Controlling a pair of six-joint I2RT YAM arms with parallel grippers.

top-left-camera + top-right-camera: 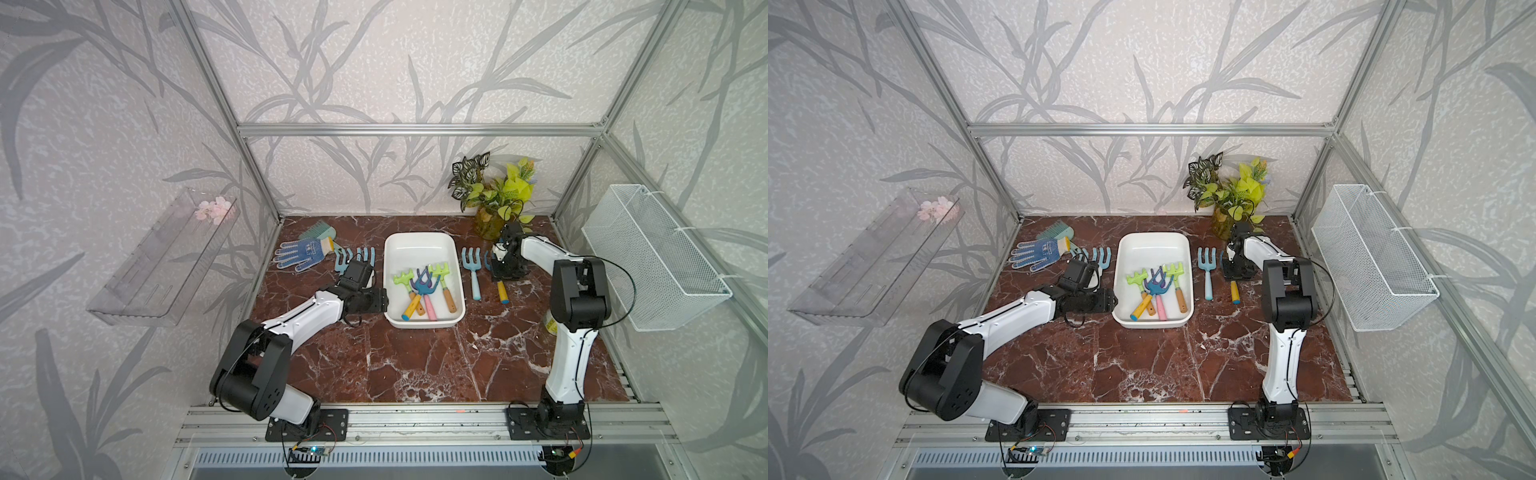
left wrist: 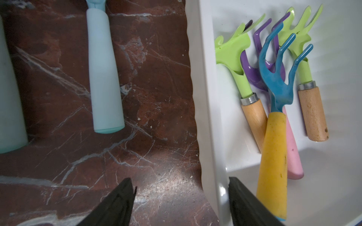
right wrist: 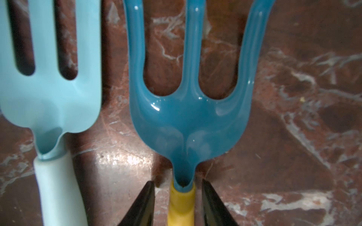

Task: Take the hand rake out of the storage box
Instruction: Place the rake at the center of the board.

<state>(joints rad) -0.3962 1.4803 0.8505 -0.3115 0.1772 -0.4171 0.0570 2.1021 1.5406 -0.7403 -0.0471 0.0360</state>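
Between the right gripper's (image 3: 177, 181) slightly parted jaws lies a yellow-handled rake (image 3: 188, 121) (touching neither); left gripper (image 2: 180, 178) gapes wide over the storage box (image 2: 207, 117) wall.

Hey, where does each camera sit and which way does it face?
Top views: high at front, looking down on the storage box; left arm, right arm show.
Left wrist: above the box wall; left gripper straddles it.
Right wrist: down on a blue rake; right gripper flanks its handle.
Shared: left wrist and top views see boxed rakes.

The marble table (image 1: 415, 365) bears the storage box (image 1: 419, 237), loose rakes (image 1: 473, 272), glove (image 1: 297, 253), comb (image 1: 318, 230) and plant (image 1: 488, 224).
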